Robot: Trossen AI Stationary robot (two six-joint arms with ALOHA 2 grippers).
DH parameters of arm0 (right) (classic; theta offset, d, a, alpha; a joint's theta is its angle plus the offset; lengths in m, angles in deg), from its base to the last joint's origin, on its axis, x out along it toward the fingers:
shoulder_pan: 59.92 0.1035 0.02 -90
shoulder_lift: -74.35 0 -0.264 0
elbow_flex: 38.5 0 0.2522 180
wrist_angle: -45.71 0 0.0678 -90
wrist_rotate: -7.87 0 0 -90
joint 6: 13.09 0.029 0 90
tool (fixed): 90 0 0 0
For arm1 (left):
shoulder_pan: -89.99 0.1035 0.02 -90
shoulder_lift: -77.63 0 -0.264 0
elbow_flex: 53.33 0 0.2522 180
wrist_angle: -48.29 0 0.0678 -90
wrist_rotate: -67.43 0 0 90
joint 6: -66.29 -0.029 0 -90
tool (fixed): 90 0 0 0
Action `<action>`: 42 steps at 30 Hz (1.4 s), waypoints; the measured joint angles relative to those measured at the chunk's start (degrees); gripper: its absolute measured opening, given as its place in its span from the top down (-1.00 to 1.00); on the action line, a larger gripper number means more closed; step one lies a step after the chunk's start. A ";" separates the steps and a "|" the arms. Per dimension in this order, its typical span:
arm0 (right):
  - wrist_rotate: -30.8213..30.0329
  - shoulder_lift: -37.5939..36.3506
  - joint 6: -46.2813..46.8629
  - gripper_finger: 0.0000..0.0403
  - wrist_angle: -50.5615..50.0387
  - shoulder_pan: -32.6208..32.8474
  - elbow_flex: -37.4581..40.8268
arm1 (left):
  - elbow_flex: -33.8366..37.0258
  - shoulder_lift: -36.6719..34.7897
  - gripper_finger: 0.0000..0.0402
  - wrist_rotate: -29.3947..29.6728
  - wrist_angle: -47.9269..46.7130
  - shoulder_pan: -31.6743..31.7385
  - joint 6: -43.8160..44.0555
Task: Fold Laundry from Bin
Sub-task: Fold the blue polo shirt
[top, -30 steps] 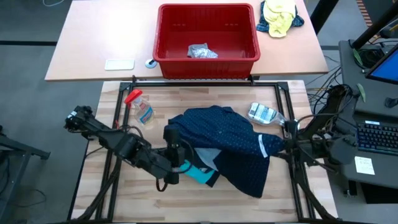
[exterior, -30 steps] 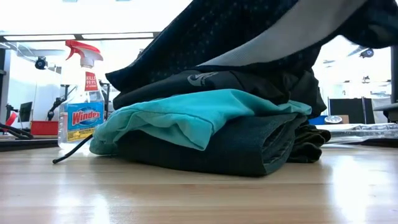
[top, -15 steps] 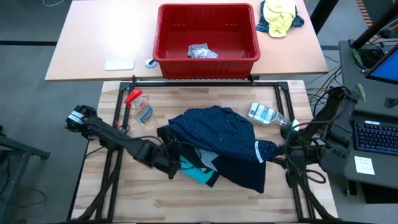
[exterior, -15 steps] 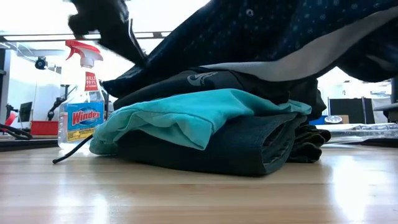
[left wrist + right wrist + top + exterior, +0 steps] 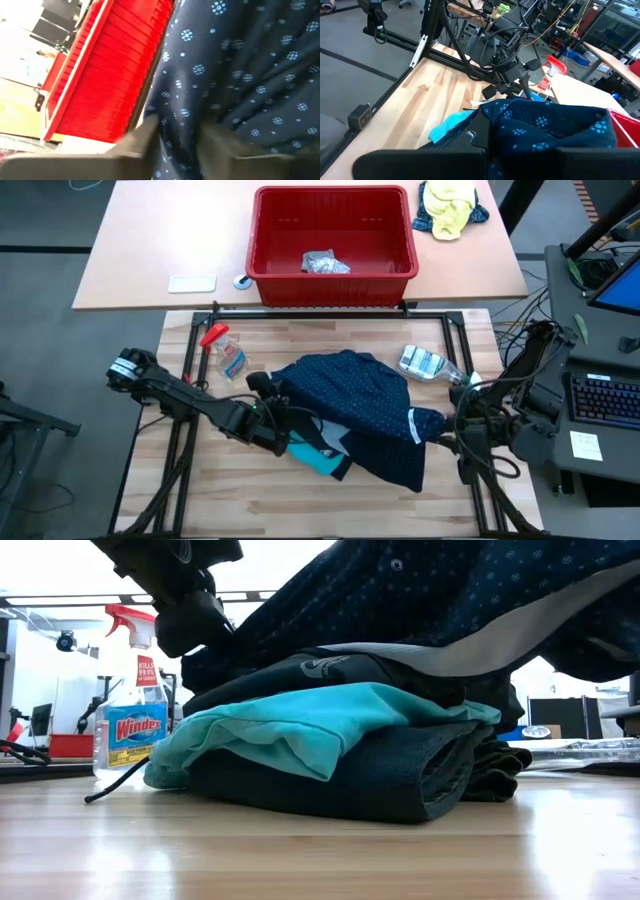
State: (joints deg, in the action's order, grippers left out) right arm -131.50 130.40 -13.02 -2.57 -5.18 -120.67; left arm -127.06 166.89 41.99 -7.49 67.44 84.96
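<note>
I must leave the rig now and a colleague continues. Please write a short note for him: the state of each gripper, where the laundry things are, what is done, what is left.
Left gripper: at the left edge of the navy dotted shirt, cloth between its fingers; a firm grip cannot be confirmed.
Right gripper: shut on the shirt's right edge, holding it up.
The shirt hangs over a stack on the wooden table: black garment, turquoise garment, dark grey garment.
Red plastic bin behind the table: one small light grey piece inside.
Done: three garments stacked.
Left: fold the shirt, then the grey piece.
</note>
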 joint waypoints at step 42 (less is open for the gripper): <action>-31.76 -1.78 -39.94 0.94 24.63 -3.77 -19.47 | -66.95 0.03 1.00 24.06 -13.69 -10.13 -39.26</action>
State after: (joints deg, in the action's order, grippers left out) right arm -163.26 128.62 -52.96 22.06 -8.95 -140.15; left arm -194.00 166.92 66.05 -21.18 57.31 45.71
